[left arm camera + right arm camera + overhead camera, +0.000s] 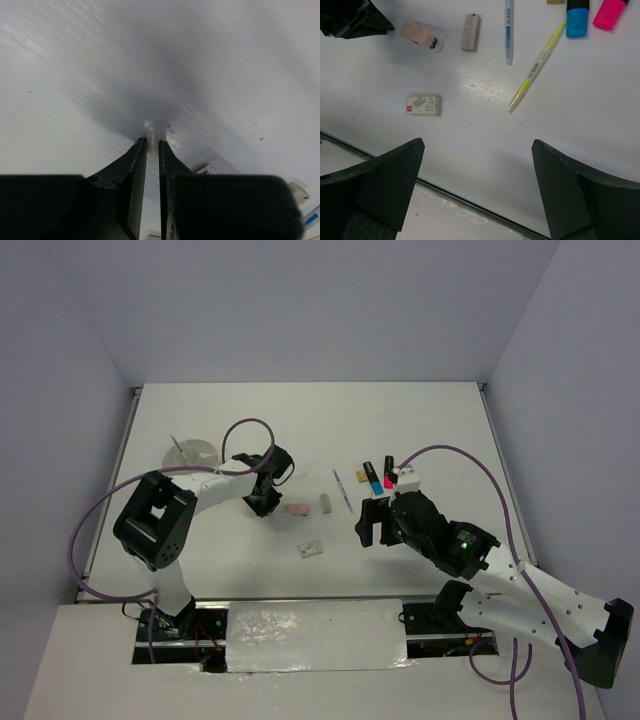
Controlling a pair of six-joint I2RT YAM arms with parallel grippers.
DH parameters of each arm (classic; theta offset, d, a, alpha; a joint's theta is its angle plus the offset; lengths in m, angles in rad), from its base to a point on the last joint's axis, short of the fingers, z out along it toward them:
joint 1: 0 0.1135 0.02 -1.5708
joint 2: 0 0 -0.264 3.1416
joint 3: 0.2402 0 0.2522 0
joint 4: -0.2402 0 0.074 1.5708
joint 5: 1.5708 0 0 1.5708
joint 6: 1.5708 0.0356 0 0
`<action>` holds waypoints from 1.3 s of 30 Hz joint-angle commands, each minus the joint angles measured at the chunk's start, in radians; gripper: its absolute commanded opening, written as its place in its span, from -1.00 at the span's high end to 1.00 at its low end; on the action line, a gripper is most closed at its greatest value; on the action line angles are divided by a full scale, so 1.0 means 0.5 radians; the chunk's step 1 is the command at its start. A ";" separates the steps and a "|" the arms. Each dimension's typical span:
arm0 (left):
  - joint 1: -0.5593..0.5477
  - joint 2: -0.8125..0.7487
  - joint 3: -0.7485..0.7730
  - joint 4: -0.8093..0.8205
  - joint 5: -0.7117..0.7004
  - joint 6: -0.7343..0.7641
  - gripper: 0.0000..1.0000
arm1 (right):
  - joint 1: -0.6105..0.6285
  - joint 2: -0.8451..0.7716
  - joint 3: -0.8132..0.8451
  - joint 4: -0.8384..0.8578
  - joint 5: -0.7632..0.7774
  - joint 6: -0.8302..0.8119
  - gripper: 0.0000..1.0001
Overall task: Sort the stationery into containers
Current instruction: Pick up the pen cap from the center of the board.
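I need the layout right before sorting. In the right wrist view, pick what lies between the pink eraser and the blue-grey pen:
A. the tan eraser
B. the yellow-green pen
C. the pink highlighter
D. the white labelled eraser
A: the tan eraser stands on the table with the pink eraser to its left and the blue-grey pen to its right, touching neither.

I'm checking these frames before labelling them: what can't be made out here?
- Left wrist: the thin pale item between the left hand's fingers is mostly hidden by them, so its kind is unclear.
- Top view: the tub's compartments and contents are too small to tell.
- Right wrist: the blue highlighter and pink highlighter are cut off by the top edge.
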 commanded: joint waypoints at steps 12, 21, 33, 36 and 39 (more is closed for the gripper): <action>-0.015 -0.180 -0.228 0.180 -0.076 0.663 1.00 | -0.002 -0.067 -0.019 0.035 0.007 -0.039 -0.92; -0.079 -0.734 -0.452 0.618 0.272 1.482 1.00 | -0.005 -0.104 -0.010 0.130 -0.150 -0.067 -0.92; -0.600 -0.821 -0.203 0.477 0.464 2.307 1.00 | -0.005 -0.223 0.039 0.090 -0.221 -0.110 -0.91; -0.674 -0.855 -0.240 0.584 0.659 2.439 1.00 | -0.005 -0.324 0.088 -0.029 -0.101 -0.098 -0.92; -0.677 -0.812 -0.222 0.667 0.770 2.565 1.00 | -0.005 -0.434 0.201 -0.225 0.119 0.003 -0.92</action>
